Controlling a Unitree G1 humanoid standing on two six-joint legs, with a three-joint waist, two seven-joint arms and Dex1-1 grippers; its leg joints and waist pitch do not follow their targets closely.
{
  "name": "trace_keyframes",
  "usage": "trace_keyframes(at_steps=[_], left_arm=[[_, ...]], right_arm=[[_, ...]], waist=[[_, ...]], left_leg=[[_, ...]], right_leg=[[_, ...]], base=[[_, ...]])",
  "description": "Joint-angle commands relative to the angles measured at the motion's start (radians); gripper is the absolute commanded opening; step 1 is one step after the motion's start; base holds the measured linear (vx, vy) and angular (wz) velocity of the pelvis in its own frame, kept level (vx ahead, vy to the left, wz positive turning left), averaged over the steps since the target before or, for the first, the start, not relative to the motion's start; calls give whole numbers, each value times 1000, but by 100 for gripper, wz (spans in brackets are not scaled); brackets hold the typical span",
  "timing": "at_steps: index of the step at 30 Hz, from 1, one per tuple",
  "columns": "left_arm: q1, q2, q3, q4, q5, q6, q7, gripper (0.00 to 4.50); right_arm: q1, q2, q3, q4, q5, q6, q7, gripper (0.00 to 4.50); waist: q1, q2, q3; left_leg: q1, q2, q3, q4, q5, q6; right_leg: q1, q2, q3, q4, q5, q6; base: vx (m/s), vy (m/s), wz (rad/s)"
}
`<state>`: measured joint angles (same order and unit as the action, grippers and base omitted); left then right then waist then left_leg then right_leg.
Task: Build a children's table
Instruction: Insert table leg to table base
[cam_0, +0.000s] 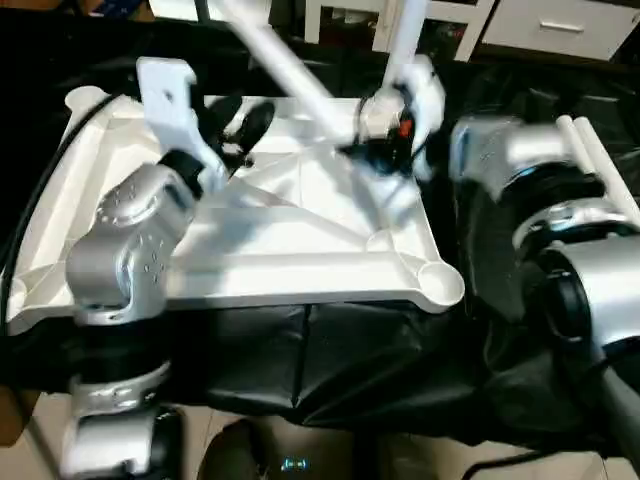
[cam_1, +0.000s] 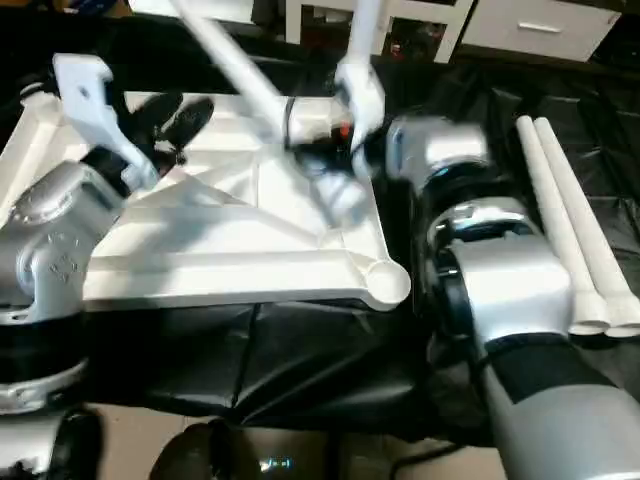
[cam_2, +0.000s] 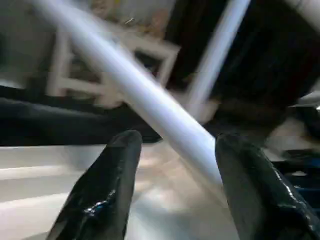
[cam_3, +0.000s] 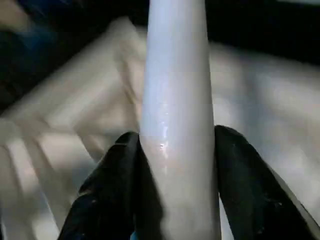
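Leg (cam_3: 175, 100) sits clamped between right gripper (cam_3: 172, 165) fingers; left gripper (cam_2: 175, 165) open beside it.

Looks like a robot test room: bench (cam_0: 330, 360) draped in black sheeting, white drawer units (cam_0: 560, 25) along the back.

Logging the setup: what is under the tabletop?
The tabletop lies ribbed side up on black sheeting, which drapes past its near edge. What the sheeting covers, and anything directly beneath the top, is hidden.
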<state>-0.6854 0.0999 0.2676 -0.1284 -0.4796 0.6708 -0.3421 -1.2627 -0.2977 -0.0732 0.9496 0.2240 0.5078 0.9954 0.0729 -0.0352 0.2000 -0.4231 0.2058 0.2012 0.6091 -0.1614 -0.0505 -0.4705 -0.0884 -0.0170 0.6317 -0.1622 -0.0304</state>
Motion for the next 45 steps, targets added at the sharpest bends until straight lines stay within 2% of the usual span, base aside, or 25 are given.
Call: trace_keyframes(at_steps=[1, 2, 3, 5, 6, 7, 8, 9, 10, 11, 12, 14, 15, 16, 20, 24, 27, 29, 32, 35, 38, 41, 43, 44, 45], left_arm=[[-18, -17, 11, -30, -63, 29, 15, 303], [-35, -42, 23, -22, -90, 37, 31, 311], [-52, -63, 39, -11, -120, 42, 44, 326], [-85, -97, 77, 2, -204, 52, 57, 336], [-101, -112, 96, 1, -254, 63, 60, 336], [-110, -120, 107, 0, -283, 69, 61, 340], [-123, -132, 130, -8, -346, 90, 62, 352], [-128, -137, 141, -15, -376, 102, 63, 367], [-130, -139, 147, -23, -412, 115, 52, 367], [-128, -138, 150, -33, -451, 131, 45, 377], [-125, -134, 146, -39, -461, 143, 42, 380], [-114, -123, 118, -39, -424, 160, 34, 385], [-112, -123, 112, -35, -407, 160, 38, 417], [-111, -122, 107, -30, -393, 158, 43, 417], [-116, -100, 84, 57, -294, 122, 152, 437], [-119, -96, 104, 64, -323, 100, 168, 450], [-122, -101, 125, 36, -370, 112, 154, 450], [-122, -107, 136, 27, -392, 119, 152, 423], [-121, -112, 151, 15, -445, 129, 161, 413], [-113, -113, 152, 5, -504, 154, 181, 383], [-109, -114, 153, 10, -517, 168, 197, 373], [-105, -113, 147, 17, -514, 185, 209, 336], [-101, -112, 141, 17, -517, 194, 217, 331], [-97, -108, 134, 15, -526, 198, 222, 302], [-94, -105, 129, 13, -532, 199, 225, 302]], right_arm=[[41, -11, -29, -158, 58, 36, 18, 184], [103, -15, -52, -312, 101, 88, 2, 184], [163, -16, -69, -455, 139, 145, -18, 183], [258, -21, -76, -633, 169, 185, -39, 183], [301, -23, -75, -701, 176, 196, -50, 183], [324, -24, -75, -736, 179, 202, -56, 183], [369, -25, -80, -810, 191, 229, -75, 183], [388, -24, -84, -844, 198, 245, -86, 183], [415, -24, -89, -890, 206, 260, -99, 183], [442, -20, -97, -944, 218, 285, -120, 183], [462, -18, -100, -985, 225, 302, -135, 183], [500, -18, -98, -1077, 244, 339, -158, 183], [509, -19, -96, -1101, 250, 350, -163, 183], [518, -19, -94, -1123, 257, 361, -169, 183], [570, -11, -90, -1258, 304, 408, -218, 183], [604, -25, -77, -1305, 312, 434, -225, 183], [630, -30, -79, -1327, 311, 450, -240, 183], [637, -33, -81, -1333, 314, 455, -249, 183], [658, -41, -82, -1352, 326, 468, -267, 182], [676, -52, -80, -1363, 327, 472, -278, 182], [677, -57, -79, -1363, 329, 470, -281, 182], [679, -69, -68, -1366, 330, 467, -275, 182], [680, -75, -63, -1369, 333, 468, -275, 182], [683, -80, -58, -1372, 338, 467, -278, 182], [685, -86, -53, -1374, 340, 465, -278, 182]], waist=[[9, 23, -124], [15, 33, -129], [19, 32, -126], [23, 27, -133], [27, 38, -130], [28, 34, -132], [26, 30, -132], [28, 44, -128], [27, 41, -128], [27, 49, -127], [26, 45, -125], [24, 53, -124], [22, 55, -123], [22, 56, -124], [17, 58, -123], [17, 61, -127], [16, 58, -130], [16, 59, -131], [17, 62, -132], [19, 63, -134], [19, 62, -136], [19, 63, -137], [20, 61, -138], [20, 62, -139], [20, 61, -141]], left_leg=[[36, 10, -1, -45, 11, 155], [36, 10, -5, -42, 22, 156], [36, 8, -3, -43, 13, 152], [39, 9, -5, -43, 11, 141], [39, 5, -4, -45, -7, 121], [40, 6, -5, -45, -17, 116], [37, 3, -6, -48, -44, 106], [39, 3, -7, -50, -69, 89], [38, 4, -7, -52, -86, 84], [38, 2, -9, -53, -107, 73], [38, 0, -7, -53, -111, 69], [36, 1, -10, -57, -111, 70], [36, 1, -11, -58, -116, 66], [37, 0, -11, -57, -120, 61], [37, -1, -12, -61, -142, 42], [34, -3, -14, -62, -150, 12], [33, -4, -13, -60, -140, 10], [30, -5, -12, -58, -124, 15], [32, -5, -11, -57, -118, 21], [32, -5, -11, -56, -116, 23], [32, -5, -11, -54, -110, 27], [32, -5, -11, -54, -109, 27], [31, -6, -11, -53, -101, 27], [30, -6, -11, -52, -98, 30], [30, -7, -11, -51, -93, 32]], right_leg=[[87, -16, 17, -24, 259, -361], [86, -16, 16, -20, 260, -359], [88, -15, 18, -27, 245, -346], [90, -16, 16, -25, 239, -342], [88, -14, 17, -33, 214, -331], [90, -16, 18, -31, 209, -334], [92, -17, 16, -36, 161, -324], [89, -19, 17, -43, 108, -316], [89, -20, 17, -45, 83, -313], [89, -19, 16, -49, 39, -299], [88, -19, 18, -52, 23, -289], [86, -18, 16, -59, -37, -251], [84, -18, 16, -64, -69, -233], [83, -18, 15, -64, -83, -227], [78, -16, 16, -74, -149, -169], [77, -17, 16, -77, -182, -159], [77, -17, 16, -76, -162, -163], [78, -17, 16, -72, -140, -171], [77, -15, 15, -72, -122, -183], [79, -16, 15, -70, -116, -180], [78, -14, 15, -69, -104, -184], [80, -14, 15, -69, -113, -179], [81, -15, 15, -69, -109, -175], [81, -15, 15, -69, -108, -175], [82, -15, 15, -67, -102, -176]], base=[[0, 0, 0], [0, 0, 0], [0, 0, 0], [0, 0, 0], [0, 0, 0], [0, 0, 0], [0, 0, 0], [0, 0, 0], [0, 0, 0], [0, 0, 0], [0, 0, 0], [0, 0, 0], [0, 0, 0], [0, 0, 0], [0, 0, 0], [0, 0, 0], [0, 0, 0], [0, 0, 0], [0, 0, 0], [0, 0, 0], [0, 0, 0], [0, 0, 0], [0, 0, 0], [0, 0, 0], [0, 0, 0]])
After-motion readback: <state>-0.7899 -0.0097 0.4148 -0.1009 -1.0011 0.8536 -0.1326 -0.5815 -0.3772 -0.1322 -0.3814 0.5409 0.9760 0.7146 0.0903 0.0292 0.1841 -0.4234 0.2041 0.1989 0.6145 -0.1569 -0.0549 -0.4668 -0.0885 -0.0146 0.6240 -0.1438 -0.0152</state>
